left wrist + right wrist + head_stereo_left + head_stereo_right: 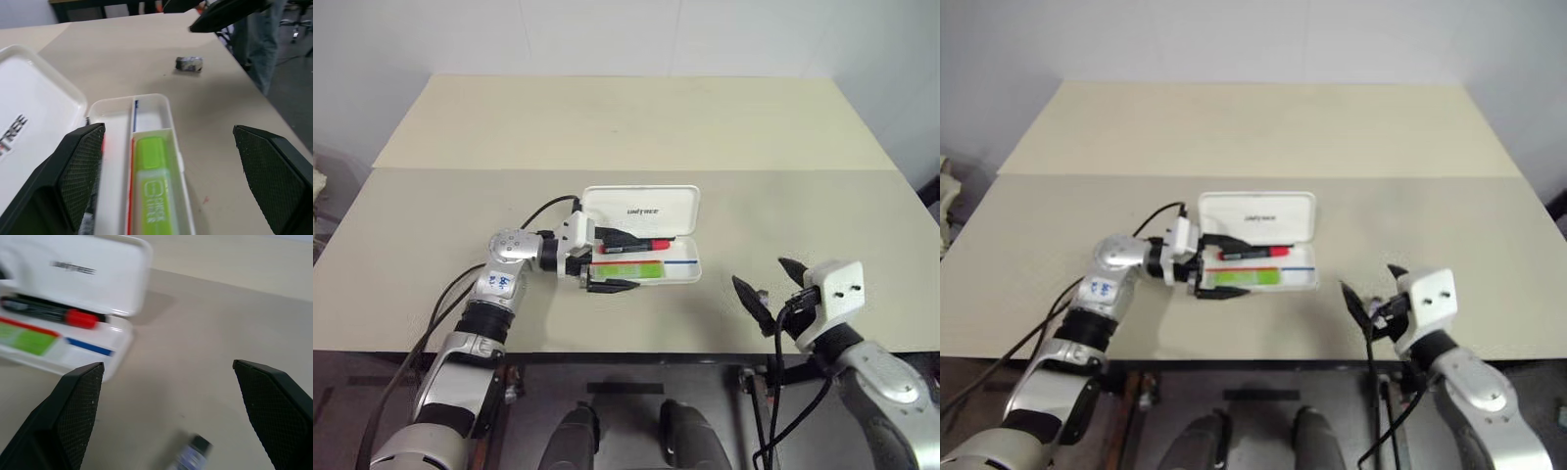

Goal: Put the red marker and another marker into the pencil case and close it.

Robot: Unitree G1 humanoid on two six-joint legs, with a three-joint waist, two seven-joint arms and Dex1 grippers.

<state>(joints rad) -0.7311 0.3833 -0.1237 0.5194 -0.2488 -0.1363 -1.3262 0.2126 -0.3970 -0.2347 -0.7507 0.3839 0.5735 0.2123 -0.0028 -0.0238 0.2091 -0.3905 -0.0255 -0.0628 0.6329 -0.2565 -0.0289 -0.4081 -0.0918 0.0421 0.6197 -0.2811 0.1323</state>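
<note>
The white pencil case (677, 273) lies open at mid-table, its lid (642, 210) tilted back. The red marker (636, 243) rests along the hinge side of the tray, with its red cap (80, 318) toward the right. In front of it the light green marker (628, 270) lies flat in the tray, and it is close up in the left wrist view (154, 191). My left gripper (614, 260) is open at the case's left end, one finger over each long side, holding nothing. My right gripper (771, 286) hangs open and empty near the table's front right edge.
A small grey object (189, 63) lies on the table at my right gripper, also seen in the right wrist view (193, 458). A cable (543, 208) runs from my left wrist. A second table (626, 117) joins at the back.
</note>
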